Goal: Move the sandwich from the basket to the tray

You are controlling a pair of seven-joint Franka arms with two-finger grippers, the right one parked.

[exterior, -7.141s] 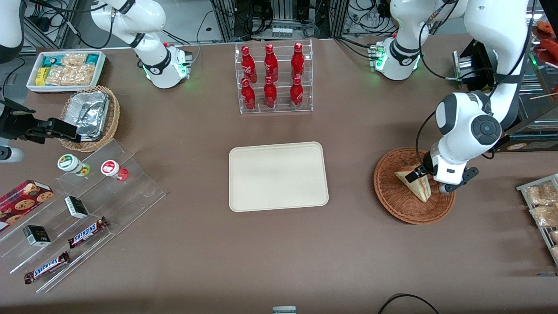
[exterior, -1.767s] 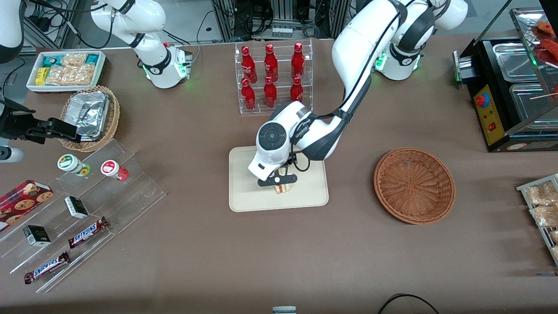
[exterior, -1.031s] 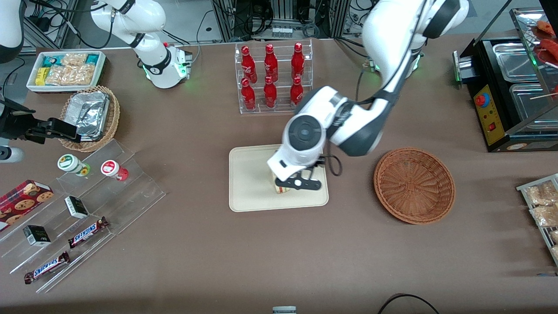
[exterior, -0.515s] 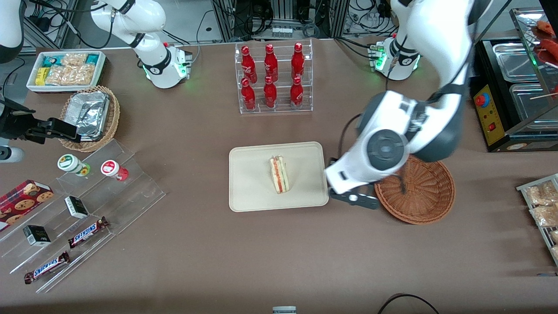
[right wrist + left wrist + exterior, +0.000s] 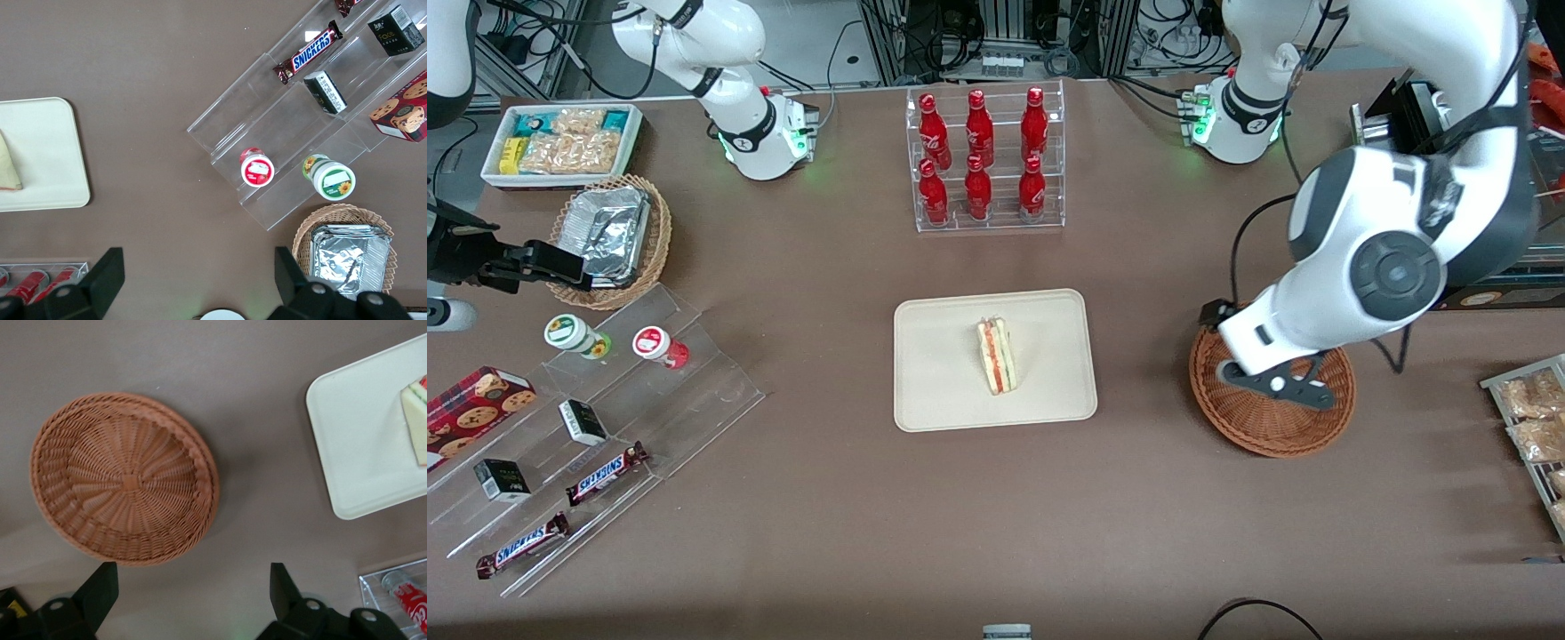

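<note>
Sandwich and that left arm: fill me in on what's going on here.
The sandwich lies on the tray, with nothing holding it. The basket holds nothing. The left arm's gripper hangs open above the basket with nothing between its fingers. Going by how things lie, the move from basket to tray looks done.

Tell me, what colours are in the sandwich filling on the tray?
Red-orange and green stripes between pale bread on the sandwich, clearest in the front view.
</note>
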